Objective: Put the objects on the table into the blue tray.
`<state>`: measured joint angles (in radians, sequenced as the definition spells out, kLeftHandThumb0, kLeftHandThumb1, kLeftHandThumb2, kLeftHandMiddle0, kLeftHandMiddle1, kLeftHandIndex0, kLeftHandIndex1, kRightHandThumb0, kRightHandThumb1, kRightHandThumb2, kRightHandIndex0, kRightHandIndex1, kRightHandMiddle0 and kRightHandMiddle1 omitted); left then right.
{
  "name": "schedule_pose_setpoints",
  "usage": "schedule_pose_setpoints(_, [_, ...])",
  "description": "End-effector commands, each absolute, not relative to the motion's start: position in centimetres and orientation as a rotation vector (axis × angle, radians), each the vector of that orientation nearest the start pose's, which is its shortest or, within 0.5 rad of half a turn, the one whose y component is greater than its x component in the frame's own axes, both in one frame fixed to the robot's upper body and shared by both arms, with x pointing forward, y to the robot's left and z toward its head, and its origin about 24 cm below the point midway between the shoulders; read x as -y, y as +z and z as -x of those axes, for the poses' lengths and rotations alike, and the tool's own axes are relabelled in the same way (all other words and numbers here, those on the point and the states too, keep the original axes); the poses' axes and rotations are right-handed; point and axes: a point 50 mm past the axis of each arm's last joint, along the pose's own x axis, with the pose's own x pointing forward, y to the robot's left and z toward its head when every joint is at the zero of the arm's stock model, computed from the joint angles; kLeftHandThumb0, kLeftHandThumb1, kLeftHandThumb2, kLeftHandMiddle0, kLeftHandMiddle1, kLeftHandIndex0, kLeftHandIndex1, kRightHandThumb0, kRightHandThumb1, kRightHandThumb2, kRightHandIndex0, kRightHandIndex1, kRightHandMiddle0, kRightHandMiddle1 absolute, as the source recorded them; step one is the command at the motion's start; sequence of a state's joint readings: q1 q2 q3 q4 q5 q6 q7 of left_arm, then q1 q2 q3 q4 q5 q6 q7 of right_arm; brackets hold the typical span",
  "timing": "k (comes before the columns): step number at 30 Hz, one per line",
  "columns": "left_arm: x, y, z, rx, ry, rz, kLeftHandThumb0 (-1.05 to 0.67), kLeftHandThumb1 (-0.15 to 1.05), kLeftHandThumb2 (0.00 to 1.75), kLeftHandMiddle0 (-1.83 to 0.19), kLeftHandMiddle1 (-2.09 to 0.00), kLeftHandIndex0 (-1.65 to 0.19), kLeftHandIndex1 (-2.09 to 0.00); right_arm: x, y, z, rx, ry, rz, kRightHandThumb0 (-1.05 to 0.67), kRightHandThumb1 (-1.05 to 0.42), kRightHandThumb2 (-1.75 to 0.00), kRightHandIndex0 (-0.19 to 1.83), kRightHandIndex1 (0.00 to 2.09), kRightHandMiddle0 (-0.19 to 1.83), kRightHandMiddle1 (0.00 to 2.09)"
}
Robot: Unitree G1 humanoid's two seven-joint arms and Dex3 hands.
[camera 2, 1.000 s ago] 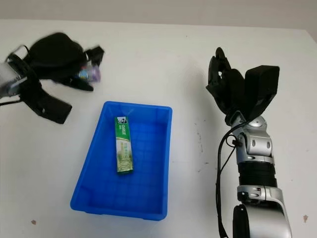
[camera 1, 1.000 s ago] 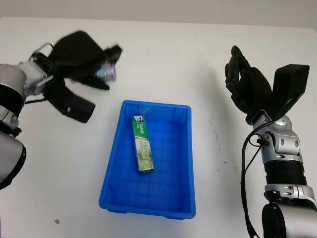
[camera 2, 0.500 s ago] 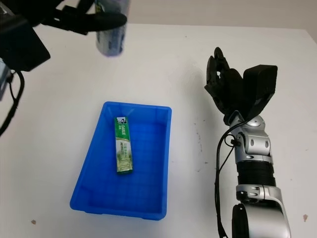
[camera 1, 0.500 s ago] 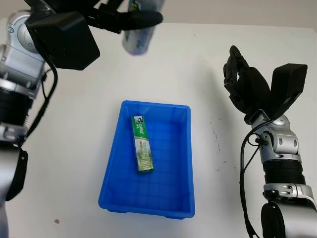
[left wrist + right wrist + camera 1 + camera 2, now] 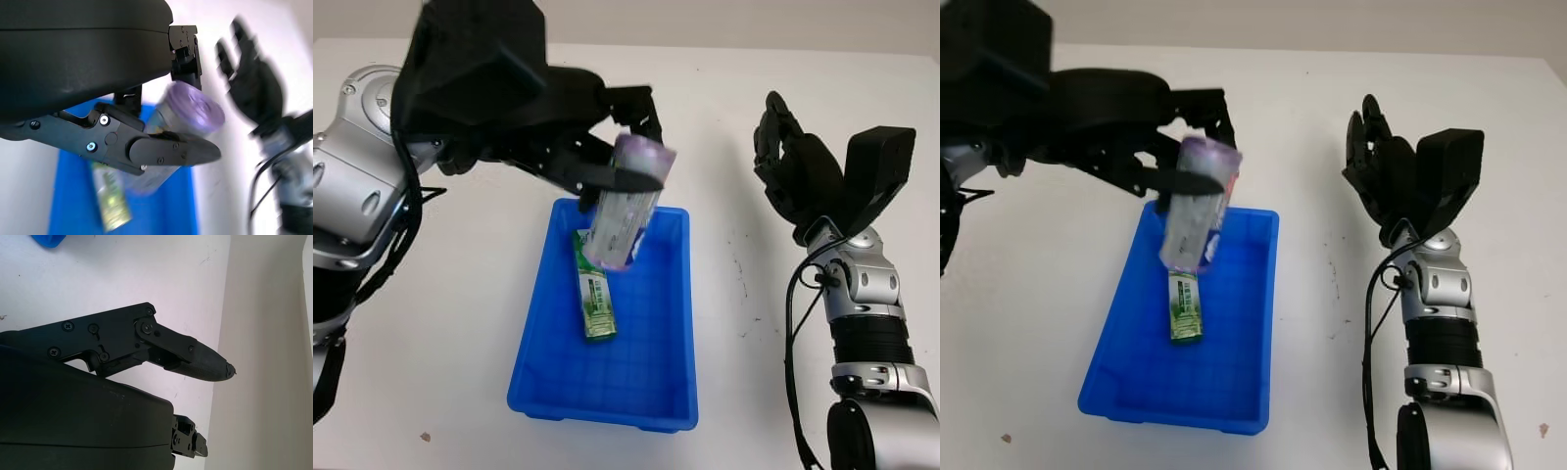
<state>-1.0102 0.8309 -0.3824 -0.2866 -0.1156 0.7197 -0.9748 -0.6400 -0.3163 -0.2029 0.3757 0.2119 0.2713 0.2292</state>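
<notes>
White table; left hand gripped purple-capped tube tilted over blue tray — poised for drop beside green box; right hand open, raised right.

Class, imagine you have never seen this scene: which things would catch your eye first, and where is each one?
First comes the big black left hand, gripping a purple-capped bottle tilted over the far end of the blue tray. Next is the green box lying flat inside that tray, under the bottle. To the right of the tray, the right hand is raised above the white table, open.
</notes>
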Motion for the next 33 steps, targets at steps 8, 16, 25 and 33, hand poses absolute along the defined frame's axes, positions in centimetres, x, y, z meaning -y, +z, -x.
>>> schedule_pose_setpoints(8, [-12.3, 28.2, -30.0, -0.039, -0.977, -0.991, -0.55, 1.05, 0.35, 0.07, -0.04, 0.13, -0.24, 21.4, 14.8, -36.2, 0.045, 0.103, -0.01, -0.58, -1.05, -0.74, -0.19, 0.0, -0.19, 0.0])
schedule_pose_setpoints(16, [-14.9, 29.6, -32.0, 0.225, -0.676, -0.655, -0.51, 1.05, 0.39, -0.15, -0.15, 0.1, -0.73, 21.1, 14.9, -36.2, 0.066, 0.111, -0.03, -0.59, -1.05, -0.74, -0.19, 0.0, -0.19, 0.0])
schedule_pose_setpoints(25, [-20.9, 26.1, -34.6, 0.434, -0.148, -0.279, -0.53, 1.05, 0.45, -0.22, -0.09, 0.06, -0.63, 20.8, 15.4, -36.3, 0.107, 0.107, -0.055, -0.63, -1.05, -0.74, -0.19, 0.0, -0.19, 0.0])
schedule_pose_setpoints(33, [-24.0, 18.7, -34.8, 0.316, -0.028, -0.253, -0.57, 1.05, 0.64, 0.17, -0.02, 0.19, -0.1, 19.8, 14.9, -36.5, 0.143, 0.077, -0.076, -0.68, -1.05, -0.8, -0.19, 0.0, -0.19, 0.0])
